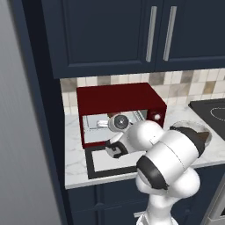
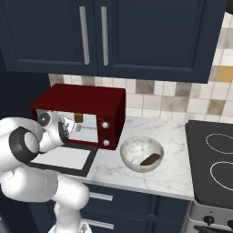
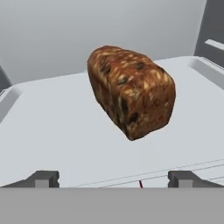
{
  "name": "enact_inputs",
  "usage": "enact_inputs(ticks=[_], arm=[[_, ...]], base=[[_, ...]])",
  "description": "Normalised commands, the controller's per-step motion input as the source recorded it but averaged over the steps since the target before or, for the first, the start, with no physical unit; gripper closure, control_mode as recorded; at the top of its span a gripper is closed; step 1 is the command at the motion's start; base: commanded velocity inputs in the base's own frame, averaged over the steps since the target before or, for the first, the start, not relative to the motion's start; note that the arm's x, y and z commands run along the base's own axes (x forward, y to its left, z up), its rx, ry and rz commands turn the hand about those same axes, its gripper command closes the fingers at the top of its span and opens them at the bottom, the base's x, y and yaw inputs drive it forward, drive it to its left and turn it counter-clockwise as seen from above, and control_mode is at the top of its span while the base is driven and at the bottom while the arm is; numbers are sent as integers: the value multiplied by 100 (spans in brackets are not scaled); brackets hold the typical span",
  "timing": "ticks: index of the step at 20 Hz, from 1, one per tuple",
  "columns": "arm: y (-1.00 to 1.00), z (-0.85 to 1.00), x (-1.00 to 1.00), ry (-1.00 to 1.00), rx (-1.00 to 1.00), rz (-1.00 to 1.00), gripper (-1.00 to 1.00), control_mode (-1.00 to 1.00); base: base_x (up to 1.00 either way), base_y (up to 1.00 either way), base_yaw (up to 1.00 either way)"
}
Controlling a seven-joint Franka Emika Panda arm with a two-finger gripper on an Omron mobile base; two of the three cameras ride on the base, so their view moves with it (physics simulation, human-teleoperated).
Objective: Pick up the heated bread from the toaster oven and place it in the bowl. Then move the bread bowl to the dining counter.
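While the dark red boxy toaster oven (image 2: 79, 113) stands with its door dropped open, the end effector (image 3: 113, 179) reaches inside, jaws spread wide and empty, straddling the approach to the crusty orange-brown bread lump (image 3: 130, 91) on the grey metal tray (image 3: 52, 127). The pale round bowl (image 2: 141, 154) waits beside the oven on the surface, ready to receive it.

The heated bread (image 3: 130, 91) at the centre of the hand view looks rough and crusty, orange-brown flecked with dark and pale specks, and it lies on a smooth, matt grey metal tray (image 3: 52, 131). In the left part of the right base view the toaster oven (image 2: 93, 101) has a smooth dark red shell with a slight sheen and two glossy white knobs. At lower centre the bowl (image 2: 133, 150) looks smooth and pale with a mottled inside, on polished grey-veined marble counter (image 2: 173, 175) backed by matt beige-brown tiles (image 2: 182, 102), under smooth navy cabinets (image 2: 145, 36) with brushed-metal handles.
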Motion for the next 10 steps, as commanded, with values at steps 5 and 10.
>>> enact_inputs(ticks=[5, 10], arm=[[-1, -4, -20, 20, 0, 0, -100, -100], [-9, -20, -52, 22, 0, 0, -100, -100]], base=[[0, 0, 0], [0, 0, 0]])
